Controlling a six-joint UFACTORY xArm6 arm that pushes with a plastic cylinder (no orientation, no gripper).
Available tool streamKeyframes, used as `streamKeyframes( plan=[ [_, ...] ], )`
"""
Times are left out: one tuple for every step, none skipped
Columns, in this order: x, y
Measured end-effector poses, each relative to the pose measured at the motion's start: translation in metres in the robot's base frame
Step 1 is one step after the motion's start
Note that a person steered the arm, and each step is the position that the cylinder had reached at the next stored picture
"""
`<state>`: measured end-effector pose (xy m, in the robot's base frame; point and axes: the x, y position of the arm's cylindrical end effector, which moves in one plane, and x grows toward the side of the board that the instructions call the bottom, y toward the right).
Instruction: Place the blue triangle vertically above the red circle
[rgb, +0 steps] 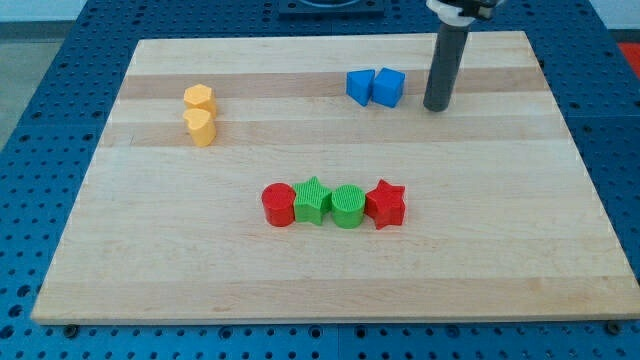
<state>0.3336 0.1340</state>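
Note:
The red circle (278, 205) stands at the left end of a row near the board's middle. Two blue blocks touch each other near the view's top: the left one (359, 86) looks like the blue triangle, the right one (388, 87) looks like a cube. My tip (436, 106) rests on the board just right of the blue cube, a small gap apart from it. The rod rises straight toward the view's top.
A green star (313, 201), a green circle (347, 206) and a red star (385, 204) continue the row right of the red circle. Two yellow blocks (200, 113) stand one behind the other in view at the upper left. The wooden board (320, 290) lies on a blue perforated table.

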Motion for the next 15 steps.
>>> streamKeyframes(
  plan=[
    [-0.005,-0.003],
    [-0.005,-0.008],
    [-0.002,-0.027],
    [0.004,-0.055],
    [0.01,-0.085],
    [0.011,-0.118],
    [0.013,-0.146],
    [0.016,-0.145],
    [0.016,-0.074],
    [0.015,-0.062],
    [-0.019,-0.072],
    [-0.019,-0.074],
    [-0.019,-0.088],
    [-0.019,-0.125],
    [-0.019,-0.147]
  ],
)
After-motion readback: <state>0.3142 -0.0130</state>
